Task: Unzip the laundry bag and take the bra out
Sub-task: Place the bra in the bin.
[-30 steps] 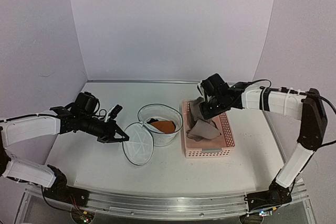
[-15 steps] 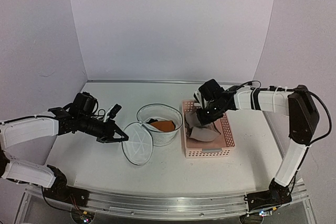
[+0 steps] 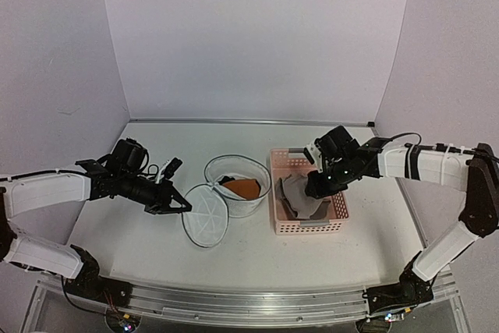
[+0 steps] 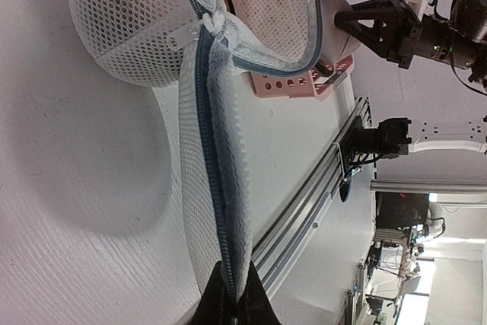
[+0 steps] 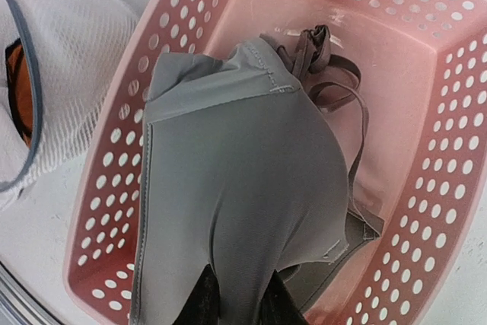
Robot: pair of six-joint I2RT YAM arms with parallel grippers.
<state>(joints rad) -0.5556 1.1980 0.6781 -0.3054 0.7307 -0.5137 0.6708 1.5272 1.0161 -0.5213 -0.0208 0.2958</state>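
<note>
Your flat white table [image 3: 140, 247] carries a pink perforated rectangular plastic basket [image 3: 341, 210] on the right; just beside it stands the round translucent white mesh laundry bag [image 3: 253, 200]. The laundry bag is unzipped and its circular mesh lid [image 3: 204, 216] lies folded out toward the left arm; so I judge the unzipping done and the removal the step in hand.

A grey soft-cupped garment [image 5: 228, 188] lies in the basket. The task's own bra [image 3: 242, 188], with orange-brown cups and thin black straps, sits inside the open bag, not yet lifted out.

Your left gripper [image 4: 232, 302] is pressed together on the lid's dark zipper rim at its outer edge, holding the lid clear of the mouth. Your right gripper [image 5: 240, 302] hangs low over the grey garment, fingers a little apart with grey cloth between them; you cannot tell whether they nip it or merely stand over it.

Next, by my reading, you need the right gripper clear of the grey cloth, raised over the basket wall, then lowered into the bag's mouth onto an orange cup or strap. Keep the left pinch firm so the lid does not flop back.
</note>
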